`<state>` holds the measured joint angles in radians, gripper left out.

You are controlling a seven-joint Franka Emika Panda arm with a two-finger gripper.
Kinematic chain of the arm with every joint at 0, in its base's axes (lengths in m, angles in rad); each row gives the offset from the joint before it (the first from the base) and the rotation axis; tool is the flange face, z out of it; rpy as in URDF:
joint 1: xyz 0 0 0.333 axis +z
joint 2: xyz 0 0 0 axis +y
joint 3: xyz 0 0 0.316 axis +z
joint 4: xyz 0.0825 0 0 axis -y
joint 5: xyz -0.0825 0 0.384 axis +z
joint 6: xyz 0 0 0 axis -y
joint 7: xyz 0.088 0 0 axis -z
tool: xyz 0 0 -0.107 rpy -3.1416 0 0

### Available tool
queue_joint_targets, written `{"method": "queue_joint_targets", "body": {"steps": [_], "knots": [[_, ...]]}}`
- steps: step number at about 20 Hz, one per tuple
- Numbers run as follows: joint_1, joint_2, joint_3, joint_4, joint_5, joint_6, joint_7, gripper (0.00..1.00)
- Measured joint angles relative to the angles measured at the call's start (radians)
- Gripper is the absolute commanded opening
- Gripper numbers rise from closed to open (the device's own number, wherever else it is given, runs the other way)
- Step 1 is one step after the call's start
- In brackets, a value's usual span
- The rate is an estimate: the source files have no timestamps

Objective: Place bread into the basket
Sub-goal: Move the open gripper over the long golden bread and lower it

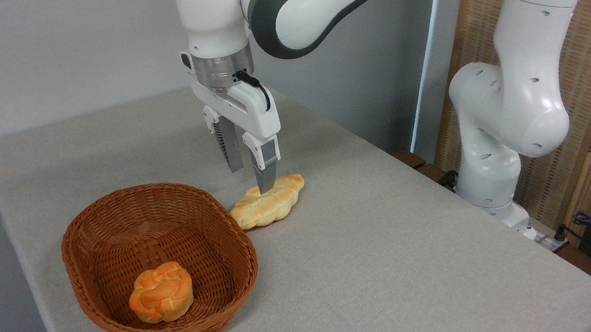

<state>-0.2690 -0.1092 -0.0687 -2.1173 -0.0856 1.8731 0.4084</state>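
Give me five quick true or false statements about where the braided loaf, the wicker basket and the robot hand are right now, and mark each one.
1. The long pale golden braided loaf lies on the grey table, outside the basket. True.
2. The oval reddish-brown wicker basket is empty. False: a small round orange knotted bun sits inside it.
3. The robot's hand is open, with its fingers just above the loaf. True.
4. The loaf is lifted off the table. False: it rests on the table.
5. The loaf lies at the basket's near side. False: it lies by the far right rim.
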Motion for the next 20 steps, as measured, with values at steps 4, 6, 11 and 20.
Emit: {"method": "queue_joint_targets", "body": {"steps": [4, 6, 11, 20], "knots": [[0.002, 0.001, 0.000, -0.023, 0.005, -0.001, 0.000, 1.00], [0.002, 0.003, 0.001, -0.032, 0.035, 0.000, 0.000, 1.00], [0.005, 0.016, 0.002, -0.037, 0.049, 0.020, 0.000, 1.00], [0.004, 0.030, 0.002, -0.057, 0.052, 0.036, 0.000, 0.95]]}}
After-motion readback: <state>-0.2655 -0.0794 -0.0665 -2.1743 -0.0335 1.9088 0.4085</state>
